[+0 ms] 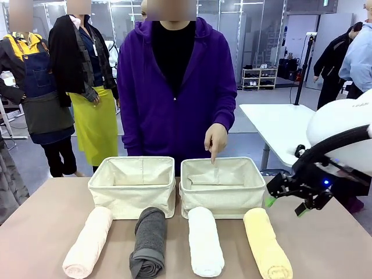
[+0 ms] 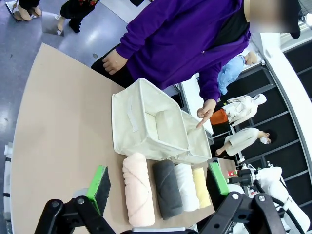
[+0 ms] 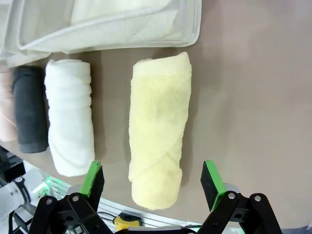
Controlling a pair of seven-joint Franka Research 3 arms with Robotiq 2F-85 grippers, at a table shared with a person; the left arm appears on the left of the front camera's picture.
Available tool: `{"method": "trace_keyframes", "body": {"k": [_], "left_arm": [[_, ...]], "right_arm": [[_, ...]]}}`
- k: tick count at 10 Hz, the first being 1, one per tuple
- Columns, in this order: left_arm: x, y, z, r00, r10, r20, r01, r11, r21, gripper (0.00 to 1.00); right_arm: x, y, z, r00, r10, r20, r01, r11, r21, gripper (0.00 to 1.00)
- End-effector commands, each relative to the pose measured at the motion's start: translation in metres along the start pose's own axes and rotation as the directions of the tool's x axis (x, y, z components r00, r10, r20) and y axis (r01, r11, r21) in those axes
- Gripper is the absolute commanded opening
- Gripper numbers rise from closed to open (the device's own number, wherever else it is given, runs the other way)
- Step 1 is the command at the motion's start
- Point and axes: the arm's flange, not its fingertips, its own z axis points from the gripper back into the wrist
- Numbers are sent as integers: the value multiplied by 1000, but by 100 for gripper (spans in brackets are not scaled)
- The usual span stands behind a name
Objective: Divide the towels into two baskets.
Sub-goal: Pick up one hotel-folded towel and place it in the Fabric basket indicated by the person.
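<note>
Right hand (image 3: 152, 171): fingers apart, nothing between the pads. It hovers over the pale yellow towel (image 3: 158, 122) with one pad to each side of the roll's near end. I judge this a line-up for a grasp across the roll.

Left hand (image 2: 159, 181): fingers also apart, empty, held high above the surface (image 1: 325, 250).

All four towels lie on the surface in one row, side by side, long axes running away from me. From my left: peach towel (image 1: 88, 241), dark grey towel (image 1: 149, 241), white towel (image 3: 69, 117), then the yellow. Each is a rolled terry cylinder. The yellow's outer flap crosses its near end on a diagonal. It looks soft and will likely compress under the pads.

Behind the row are the left basket (image 1: 132, 200) and the right basket (image 1: 222, 203), cream canvas, side by side, no towel in either. Two towels front each basket, which suggests a two-and-two split.

The person's hand (image 1: 215, 138) points a finger down into the right basket, probably marking the yellow's destination.
</note>
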Motion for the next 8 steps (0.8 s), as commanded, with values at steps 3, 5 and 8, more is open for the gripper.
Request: {"method": "trace_keyframes", "body": {"k": [3, 5, 8], "left_arm": [[1, 0, 1, 1000, -3, 11, 3, 1000, -22, 100], [1, 0, 1, 1000, -3, 11, 3, 1000, -22, 100], [1, 0, 1, 1000, -3, 11, 3, 1000, -22, 100]], "right_arm": [[-35, 12, -54, 1000, 6, 3, -6, 992, -125, 100], [-39, 16, -69, 1000, 17, -19, -19, 987, -157, 100], [-47, 18, -94, 999, 26, -47, -35, 981, -193, 100]]}}
